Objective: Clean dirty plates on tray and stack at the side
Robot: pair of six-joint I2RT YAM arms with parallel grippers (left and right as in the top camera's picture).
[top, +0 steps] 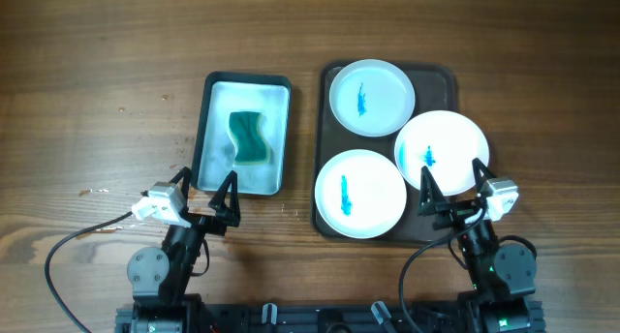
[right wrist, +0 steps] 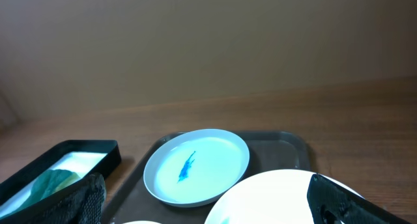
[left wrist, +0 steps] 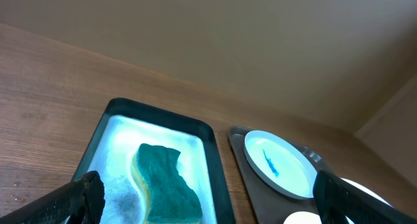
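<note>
Three white plates with blue smears sit on a dark brown tray (top: 329, 130): one at the back (top: 371, 98), one at the right (top: 442, 150), one at the front (top: 360, 194). A green sponge (top: 248, 137) lies in a black-rimmed basin (top: 206, 130) left of the tray. My left gripper (top: 205, 193) is open and empty at the basin's near edge. My right gripper (top: 453, 186) is open and empty at the near edge of the right plate. The left wrist view shows the sponge (left wrist: 169, 185) and back plate (left wrist: 280, 164). The right wrist view shows the back plate (right wrist: 195, 165).
The wooden table (top: 97, 101) extends left of the basin and right of the tray (top: 552, 101). A cable (top: 68, 241) runs along the table at the front left by the left arm's base.
</note>
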